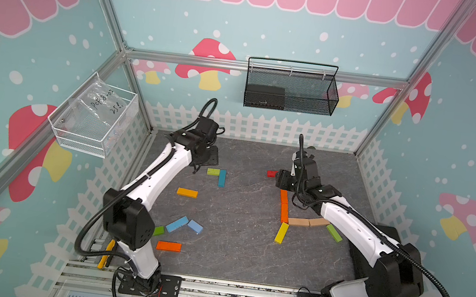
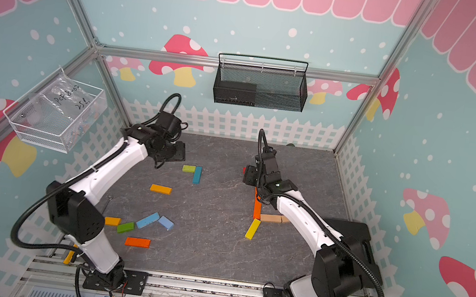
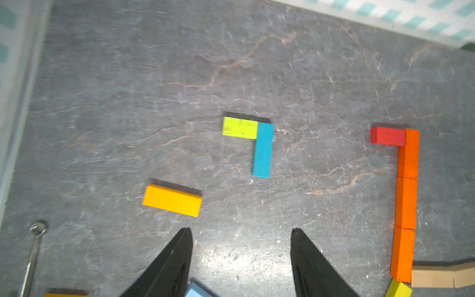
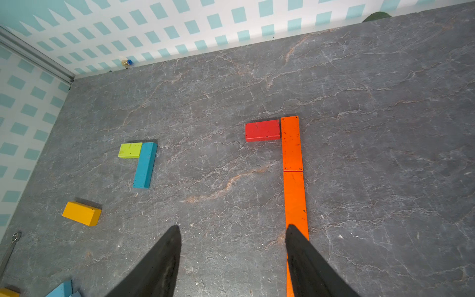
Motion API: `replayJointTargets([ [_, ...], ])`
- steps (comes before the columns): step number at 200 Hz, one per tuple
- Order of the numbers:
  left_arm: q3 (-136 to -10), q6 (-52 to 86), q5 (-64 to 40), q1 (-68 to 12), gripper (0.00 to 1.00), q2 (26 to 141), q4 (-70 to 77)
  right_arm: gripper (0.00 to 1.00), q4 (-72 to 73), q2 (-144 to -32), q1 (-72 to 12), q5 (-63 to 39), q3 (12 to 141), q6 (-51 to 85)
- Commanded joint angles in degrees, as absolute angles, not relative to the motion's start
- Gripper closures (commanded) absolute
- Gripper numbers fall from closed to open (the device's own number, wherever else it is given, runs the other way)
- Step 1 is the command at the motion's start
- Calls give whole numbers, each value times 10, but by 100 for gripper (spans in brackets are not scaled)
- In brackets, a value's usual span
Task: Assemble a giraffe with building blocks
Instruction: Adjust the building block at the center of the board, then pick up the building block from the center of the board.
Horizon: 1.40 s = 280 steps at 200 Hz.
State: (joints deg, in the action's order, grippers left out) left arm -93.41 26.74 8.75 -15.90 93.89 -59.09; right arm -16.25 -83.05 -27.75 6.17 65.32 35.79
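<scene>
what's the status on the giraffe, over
Left gripper, right gripper: jaws open, empty. Red block beside orange neck; tan body, yellow leg laid. Spare blocks lie clear.

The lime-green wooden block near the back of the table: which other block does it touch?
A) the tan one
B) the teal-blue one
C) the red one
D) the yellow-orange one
B: in both wrist views the lime-green wooden block butts end-on against the side of the teal-blue wooden block, making an L shape.
</scene>
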Motion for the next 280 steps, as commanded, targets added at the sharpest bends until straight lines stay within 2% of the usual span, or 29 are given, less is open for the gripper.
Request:
replayJointTargets([
  [1,-843,310,96,-122,30,919,-591,34,-171,-813,-281,48,659,354],
  [37,-737,335,60,-77,24,884,-545,34,-170,-824,-295,29,653,343],
  [85,-693,394,9,-72,17,941,-493,34,-164,-830,-309,17,641,343],
  [96,-696,421,8,-70,11,959,-492,34,-164,-829,-310,17,639,343],
  [114,-704,467,4,-69,9,989,-493,34,-164,-825,-310,20,636,339],
  [149,-751,556,19,-68,9,1053,-534,34,-162,-825,-308,23,638,329],
  [199,-787,612,24,-65,10,1114,-554,33,-150,-830,-307,25,638,320],
  [229,-799,613,29,-61,13,1137,-555,33,-146,-834,-305,21,637,317],
  [262,-783,602,49,-61,25,1124,-557,33,-146,-830,-303,20,634,319],
  [280,-769,591,63,-61,36,1113,-556,33,-147,-825,-303,19,632,321],
])
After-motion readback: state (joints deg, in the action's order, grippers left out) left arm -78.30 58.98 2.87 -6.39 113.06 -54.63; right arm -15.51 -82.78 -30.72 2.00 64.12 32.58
